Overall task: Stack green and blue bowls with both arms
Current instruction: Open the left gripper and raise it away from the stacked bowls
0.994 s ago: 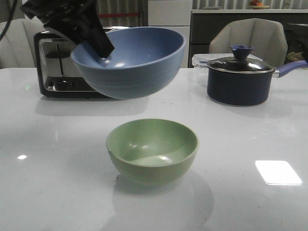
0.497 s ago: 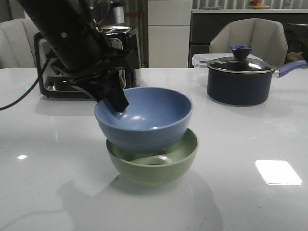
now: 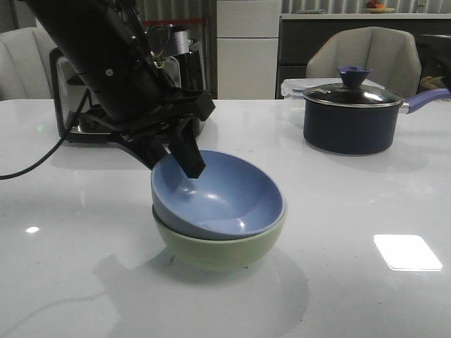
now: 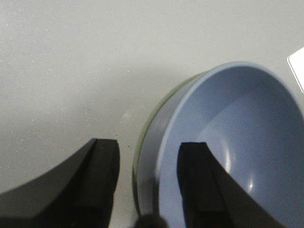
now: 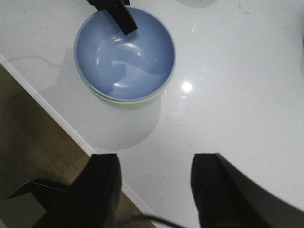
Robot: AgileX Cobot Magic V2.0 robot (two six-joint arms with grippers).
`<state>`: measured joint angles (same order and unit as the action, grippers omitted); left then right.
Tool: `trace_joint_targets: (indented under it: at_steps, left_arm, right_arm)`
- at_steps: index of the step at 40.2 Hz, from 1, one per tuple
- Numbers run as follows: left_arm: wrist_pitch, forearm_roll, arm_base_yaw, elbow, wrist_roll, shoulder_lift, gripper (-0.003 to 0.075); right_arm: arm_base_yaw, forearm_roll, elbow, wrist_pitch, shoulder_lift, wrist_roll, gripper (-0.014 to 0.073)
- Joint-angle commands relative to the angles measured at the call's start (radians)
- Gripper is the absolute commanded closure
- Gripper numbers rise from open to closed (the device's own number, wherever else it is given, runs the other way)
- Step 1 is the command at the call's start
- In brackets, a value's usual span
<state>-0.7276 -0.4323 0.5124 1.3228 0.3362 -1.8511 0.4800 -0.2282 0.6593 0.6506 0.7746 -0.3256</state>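
Note:
The blue bowl sits nested in the green bowl at the table's middle, tilted with its opening toward the camera. My left gripper is open and straddles the bowls' left rim, one finger inside the blue bowl and one outside. In the left wrist view the fingers stand apart from the blue bowl's rim, with a sliver of the green bowl showing. My right gripper is open and empty, high above the near table edge, looking down on the blue bowl and green bowl.
A dark saucepan with a purple handle stands at the back right, a clear container behind it. A toaster is at the back left behind my left arm. The table's edge and the wooden floor show in the right wrist view.
My left arm lowered the blue bowl from above into the green bowl. The bowl has since settled deeper and tilted, and the left jaws have opened off its rim.

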Motion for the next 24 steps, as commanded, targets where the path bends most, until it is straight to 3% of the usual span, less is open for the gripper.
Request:
trace_joint_targets:
  at_steps: [1,7,13,24]
  left_arm:
    - [0.016,-0.004,0.008,0.040,-0.002,0.071,0.0336]
    - [0.003,0.041,0.008,0.042,-0.002,0.160,0.0337]
    - [-0.098,0.092,0.008,0.038,-0.002,0.280,0.0337]
    - [-0.132,0.229,0.008,-0.098,-0.039,0.545,0.0337]
  right_arm:
    - [0.002,-0.006,0.027,-0.071,-0.008,-0.009,0.0139]
    - [0.002,-0.006,0.027,-0.071,-0.008,-0.009,0.0139]
    - [0.002,-0.006,0.027,-0.071,-0.008,-0.009,0.0139]
    - [0.002,-0.006,0.027,-0.072,-0.006,-0.009,0.0139]
